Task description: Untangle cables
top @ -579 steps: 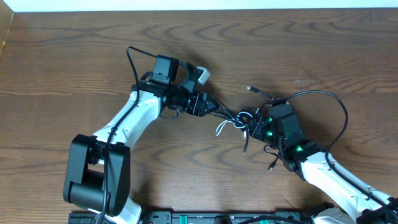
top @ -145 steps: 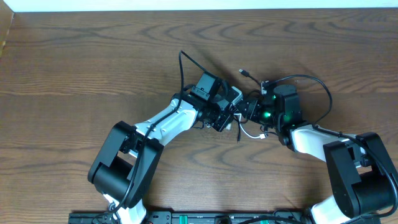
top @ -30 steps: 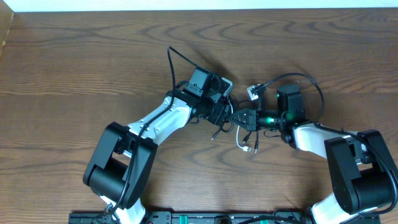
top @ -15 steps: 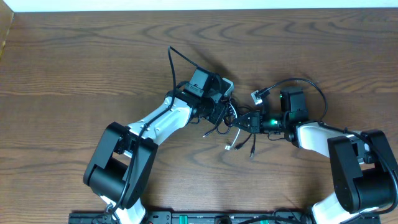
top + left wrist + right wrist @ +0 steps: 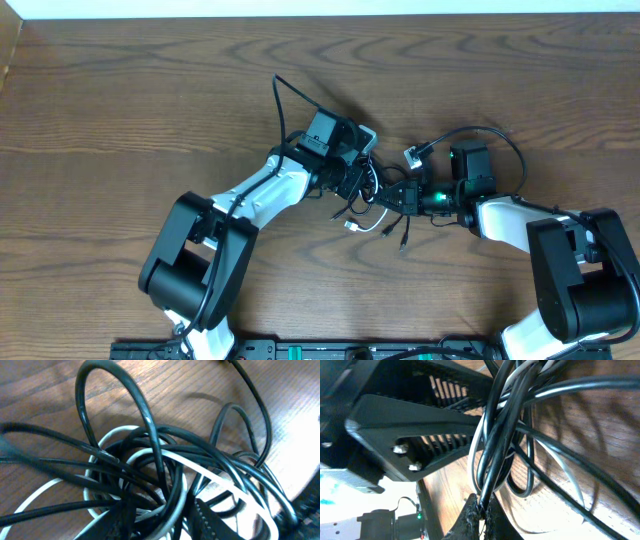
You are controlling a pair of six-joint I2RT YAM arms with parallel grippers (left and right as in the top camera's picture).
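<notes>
Looking down on a wood tabletop with the whole mess parked just off centre toward 3 o'clock: black cable and white cable balled up in one knot, loose ends spilling out toward 6 o'clock, white tail at 7 o'clock of the knot, thin black end at 5 o'clock. Got the left gripper sitting at 9 o'clock of the knot and the right gripper at 3 o'clock, practically nose to nose with the knot between. Up close from the left wrist: fingers standing apart with the bundle lying between them, black loops arching over white ones; can't tell about any real squeeze there. From the right wrist: tips pinched fully together on a couple of black strands at 6 o'clock of the view, a white strand running alongside a bit higher up. Now the stuff in the way. Same view, 10 o'clock: left gripper's ribbed fingers right behind those strands, so hardly any elbow room. Also a thick black wire looping off the left arm toward 12 o'clock, and another thick loop arching over the right arm at 2 o'clock of the knot, both easy to mix up with the real cords. Small pale plug just at 1 o'clock of the knot, owner unclear. Pale strip along the 12 o'clock edge, black rail along the 6 o'clock edge, both well apart from the action.
</notes>
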